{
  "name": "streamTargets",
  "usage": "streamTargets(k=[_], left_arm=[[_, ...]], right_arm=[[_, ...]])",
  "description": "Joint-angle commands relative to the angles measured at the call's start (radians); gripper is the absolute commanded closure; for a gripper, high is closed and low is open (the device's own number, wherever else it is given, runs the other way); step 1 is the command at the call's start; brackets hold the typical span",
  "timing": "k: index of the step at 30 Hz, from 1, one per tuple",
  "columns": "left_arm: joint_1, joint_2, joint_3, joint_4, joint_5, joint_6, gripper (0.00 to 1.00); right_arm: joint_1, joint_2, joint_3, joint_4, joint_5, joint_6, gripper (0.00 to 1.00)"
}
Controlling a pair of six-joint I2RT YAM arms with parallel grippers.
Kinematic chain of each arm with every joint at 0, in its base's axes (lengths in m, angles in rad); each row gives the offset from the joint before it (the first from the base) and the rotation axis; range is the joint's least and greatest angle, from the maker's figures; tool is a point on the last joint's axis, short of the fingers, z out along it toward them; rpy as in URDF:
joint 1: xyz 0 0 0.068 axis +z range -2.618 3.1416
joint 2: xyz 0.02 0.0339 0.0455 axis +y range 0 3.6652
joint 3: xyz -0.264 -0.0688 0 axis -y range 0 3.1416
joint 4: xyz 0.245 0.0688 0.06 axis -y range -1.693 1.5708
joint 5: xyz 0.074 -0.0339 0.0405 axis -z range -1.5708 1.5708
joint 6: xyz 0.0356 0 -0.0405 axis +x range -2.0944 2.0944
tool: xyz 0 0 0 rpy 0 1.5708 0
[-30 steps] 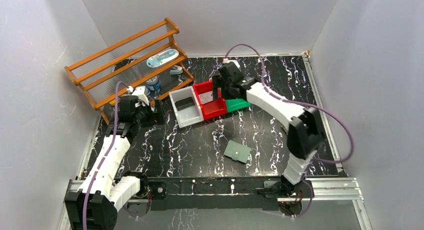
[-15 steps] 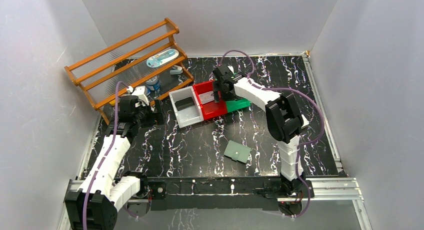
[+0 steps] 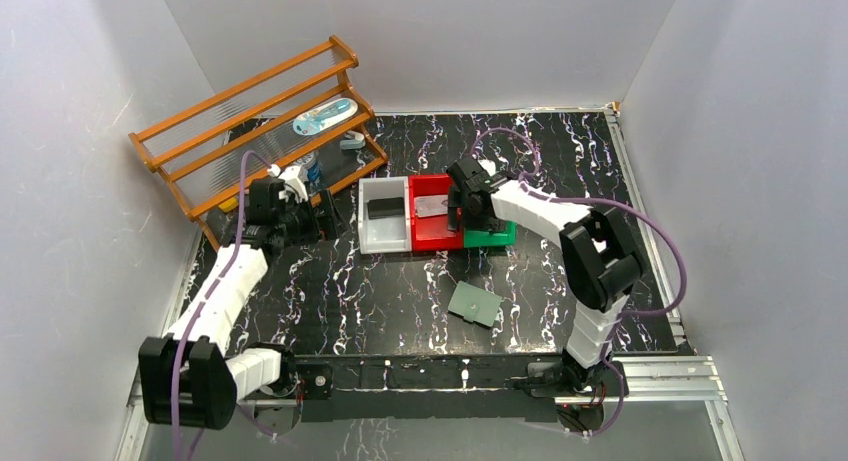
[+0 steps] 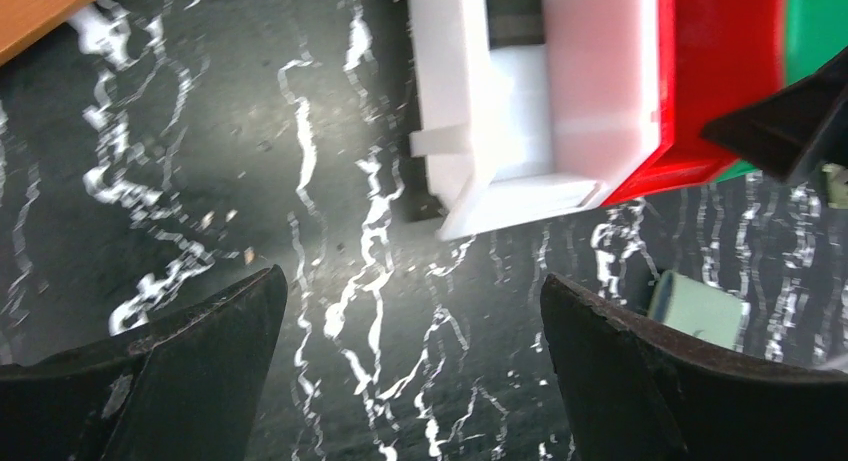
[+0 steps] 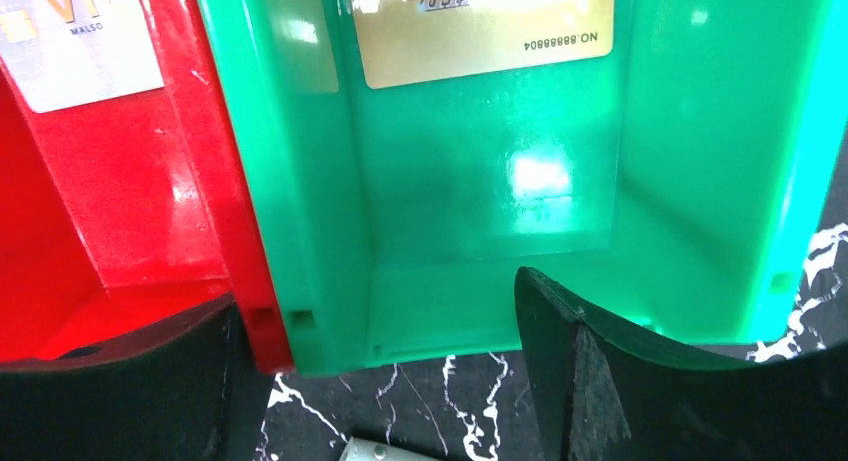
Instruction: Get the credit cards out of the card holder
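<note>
The grey-green card holder (image 3: 474,304) lies flat on the black marbled table, near the middle front, with no gripper near it. A gold credit card (image 5: 480,31) lies in the green bin (image 5: 700,181). In the red bin (image 5: 130,181) rests a silver card (image 5: 90,41), and a dark card (image 3: 383,207) sits in the white bin (image 3: 385,243). My right gripper (image 5: 372,286) is open, one finger in the red bin and the other in the green one, astride their shared wall. Left of the white bin hovers my left gripper (image 4: 412,276), open and holding nothing.
A wooden rack (image 3: 260,111) with a few small items stands at the back left, close behind my left arm. The three bins form a row mid-table. Pale walls close in the table on three sides, and a metal rail (image 3: 660,376) runs along the near edge.
The three bins have swung from a slant into a straight row and shifted right, my right gripper moving with them. My left gripper has moved slightly right towards the white bin.
</note>
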Motion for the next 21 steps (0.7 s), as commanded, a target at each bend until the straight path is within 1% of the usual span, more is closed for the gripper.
streamTargets(k=[1,5,11,14,17,21], left_arm=[[-0.003,0.088,0.086,0.072,0.181,-0.035,0.02],[-0.007,0.160,0.109,0.107,0.268,-0.054,0.02],[-0.019,0.253,0.100,0.215,0.331,-0.115,0.02],[-0.050,0.321,0.111,0.260,0.346,-0.128,0.03],[-0.094,0.405,0.150,0.259,0.381,-0.114,0.09],[-0.139,0.455,0.169,0.258,0.335,-0.114,0.11]], right_arm=[[-0.003,-0.102,-0.072,0.032,0.034,0.066,0.12],[-0.015,-0.155,-0.128,0.048,0.041,0.060,0.12],[-0.051,-0.186,-0.154,0.058,0.030,0.004,0.13],[-0.077,-0.204,-0.155,0.073,-0.038,-0.045,0.12],[-0.089,-0.211,-0.123,0.046,-0.089,-0.064,0.12],[-0.090,-0.264,-0.111,0.056,-0.189,-0.084,0.10]])
